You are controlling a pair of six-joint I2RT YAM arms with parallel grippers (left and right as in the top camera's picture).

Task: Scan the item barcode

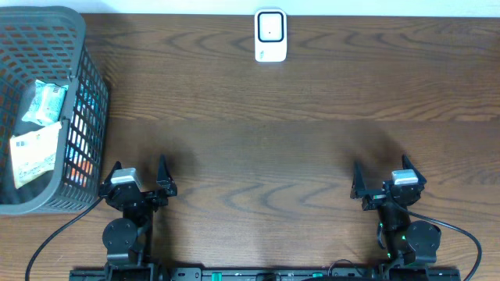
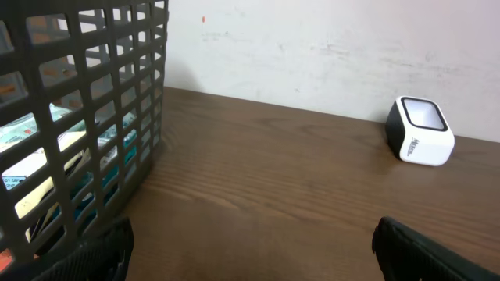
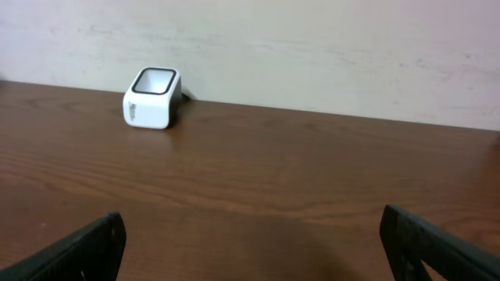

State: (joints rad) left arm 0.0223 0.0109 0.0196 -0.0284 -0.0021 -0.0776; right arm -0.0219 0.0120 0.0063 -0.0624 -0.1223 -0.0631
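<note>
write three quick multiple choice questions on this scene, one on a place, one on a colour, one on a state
1. Where on the table does the scanner stand?
A. near edge, right corner
B. far edge, about midway along
C. dead centre

2. What colour is the basket?
A. dark grey
B. red
C. white

3. How do the left gripper and right gripper stand?
A. both shut on a packet
B. one open, one shut
C. both open and empty

Answers:
1 B: it sits against the far edge, midway along.
2 A: its mesh walls are dark grey.
3 C: both sets of jaws stand wide apart with nothing between.
</note>
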